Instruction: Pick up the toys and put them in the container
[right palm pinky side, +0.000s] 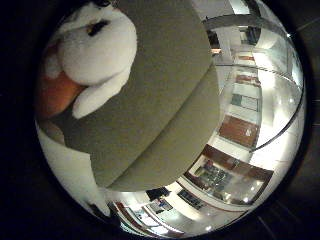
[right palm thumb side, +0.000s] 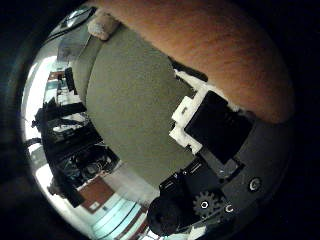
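A plush toy fills much of both palm views, close to the palm. In the little finger side view its white fluffy part shows a black eye and an orange patch. In the thumb side view its orange furry body lies against my right hand, whose white and black fingers curl up to it. A small white bit of the toy shows at the orange body's far end. No container can be made out in either view.
A flat olive-grey surface lies behind the toy in the little finger side view, and a like surface shows in the thumb side view. Beyond its edge is the room, with windows, furniture and a brown panel.
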